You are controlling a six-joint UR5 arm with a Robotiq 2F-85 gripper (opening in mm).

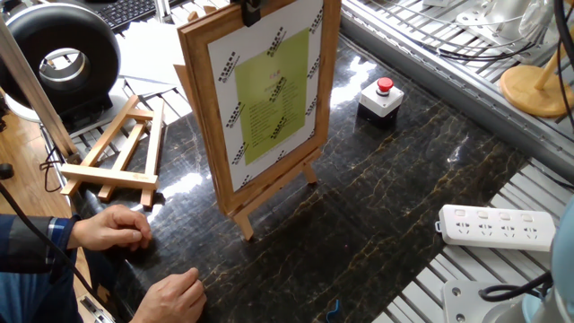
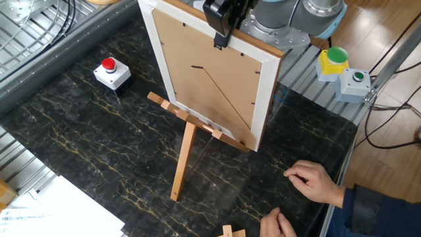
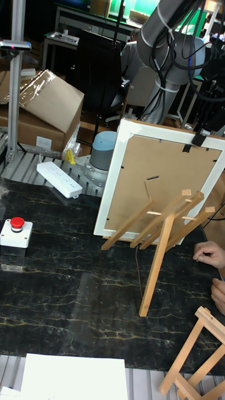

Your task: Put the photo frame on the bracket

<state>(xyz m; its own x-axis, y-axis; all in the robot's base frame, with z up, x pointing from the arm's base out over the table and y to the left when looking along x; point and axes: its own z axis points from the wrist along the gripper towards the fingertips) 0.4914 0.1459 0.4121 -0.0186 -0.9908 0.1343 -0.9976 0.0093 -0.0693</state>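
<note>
Light-wood rectangular photo frame [image 1: 265,94] with its yellow-green panel leans on the pale-wood 3-slat bracket [image 3: 164,234], bottom at its ledge. My hand [image 2: 222,26] pinches its top edge. Placing step; next, I judge, release once seated.

A robot arm [image 3: 164,28] of pale grey tubes with rounded grey joints, black cables looped along its upper links. Its base [image 2: 289,16] is a silver-grey ringed cylinder. At the arm's end sits a small black, blocky gripper [image 2: 220,18]; the jaws are clamped on the frame's top edge.
</note>
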